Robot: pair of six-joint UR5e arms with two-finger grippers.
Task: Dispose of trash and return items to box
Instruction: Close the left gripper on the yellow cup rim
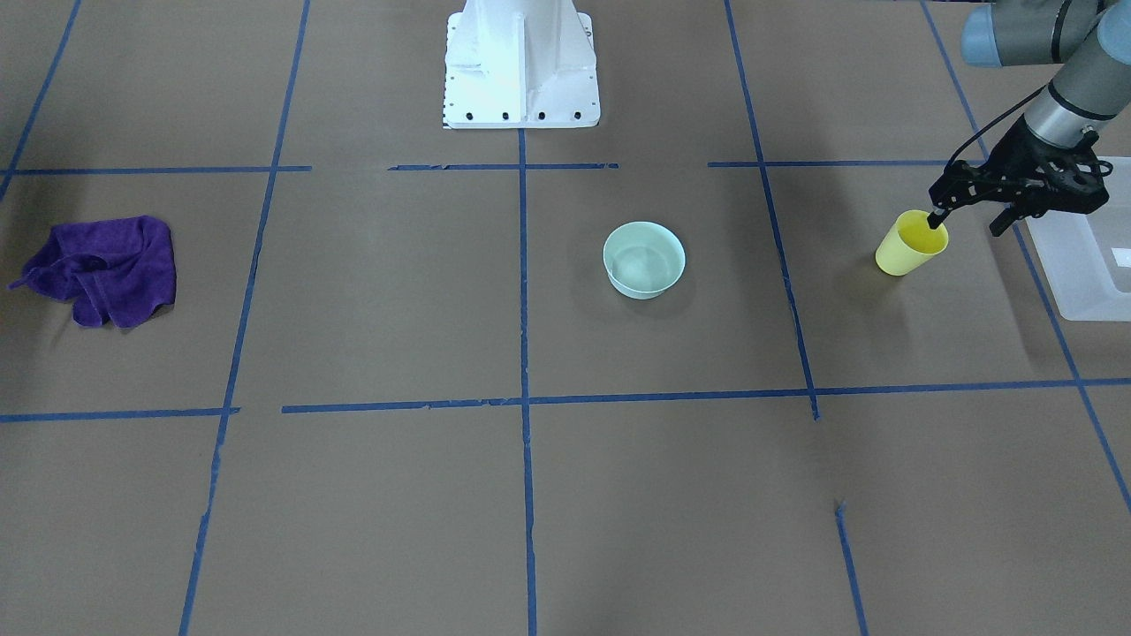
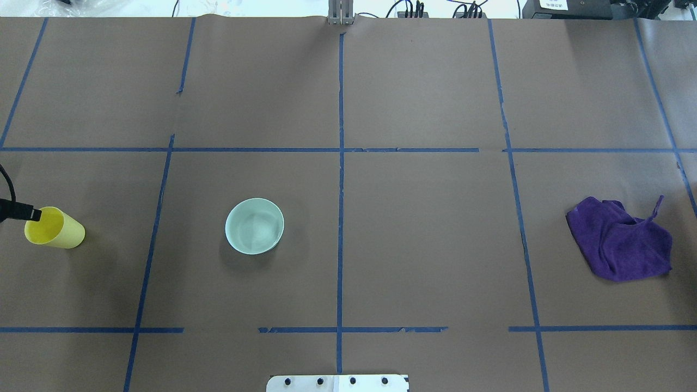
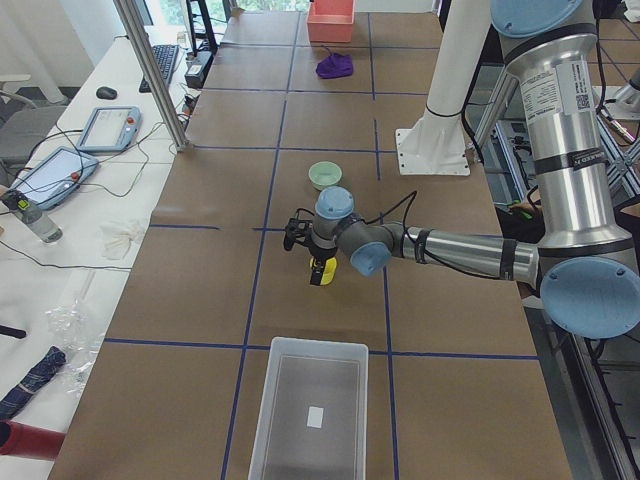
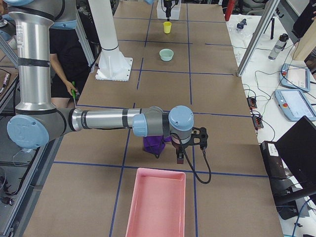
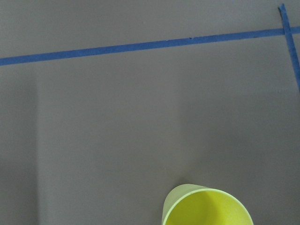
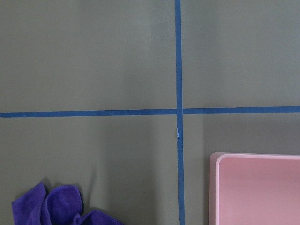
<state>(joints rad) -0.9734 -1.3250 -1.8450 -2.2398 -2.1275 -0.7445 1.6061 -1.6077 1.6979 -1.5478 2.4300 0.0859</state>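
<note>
The left hand (image 1: 935, 217) sits at the far left end of the counter (image 2: 425, 245). One finger is dipped inside the mouth of the yellow cup (image 1: 910, 247), and the hand is open at the rim, though the second finger is hard to make out from any angle. The cup stands upright. In the overhead view its mouth shows on the 9 o'clock side, toward the hand (image 2: 34, 214). In the left wrist view only the cup's rim and upper wall (image 5: 206, 208) show, at 6 o'clock.

In the front-facing view the clear plastic bin (image 1: 1082, 256) lies just at 3 o'clock of the cup, apart from it.

In the overhead view the pale green bowl (image 2: 254, 225) stands upright on the counter at 3 o'clock of the cup (image 2: 57, 231), well apart from it and one blue tape line (image 2: 158, 228) over. The purple cloth (image 2: 618, 242) lies crumpled well away at 3 o'clock of the bowl, near the counter's right end.

The right hand (image 4: 180, 157) shows only in the exterior right view. There it hangs well above the counter just beside the cloth (image 4: 154, 143), with the pink tray (image 4: 155, 207) at its 6 o'clock. Whether that hand is released or clenched cannot be told.

The right wrist view shows the cloth (image 6: 56, 206) at 7 o'clock and a corner of the pink tray (image 6: 255, 187) at 4 o'clock, with a tape line running between them.
</note>
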